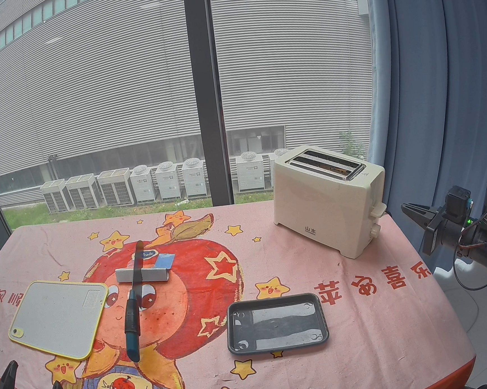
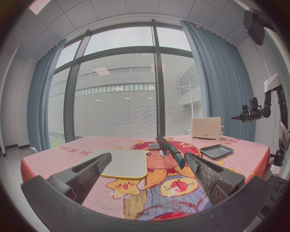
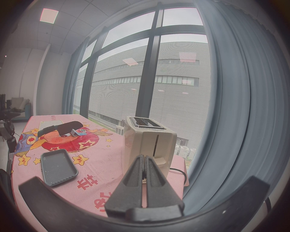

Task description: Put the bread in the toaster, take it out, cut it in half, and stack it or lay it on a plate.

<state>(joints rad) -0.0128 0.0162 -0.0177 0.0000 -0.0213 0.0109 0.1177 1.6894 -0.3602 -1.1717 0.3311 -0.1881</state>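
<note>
A cream toaster [image 1: 328, 199] stands at the table's far right, its lever [image 1: 378, 210] on the end that faces my right gripper. Something brownish lies low in one slot [image 1: 331, 167]; I cannot tell if it is bread. My right gripper [image 1: 411, 209] hangs off the table's right edge, shut and empty, pointing at the toaster's lever end [image 3: 158, 160]. A dark grey plate [image 1: 277, 323] lies at the front centre. A knife [image 1: 133, 303] leans on a white holder [image 1: 143, 274]. My left gripper [image 2: 148, 160] sits open at the front left corner.
A grey cutting board [image 1: 59, 318] with a yellow rim lies at the left, next to the knife. A window runs behind the table and a blue curtain [image 1: 444, 101] hangs close behind and beside the toaster. The toaster's cord [image 3: 178, 172] trails off its rear.
</note>
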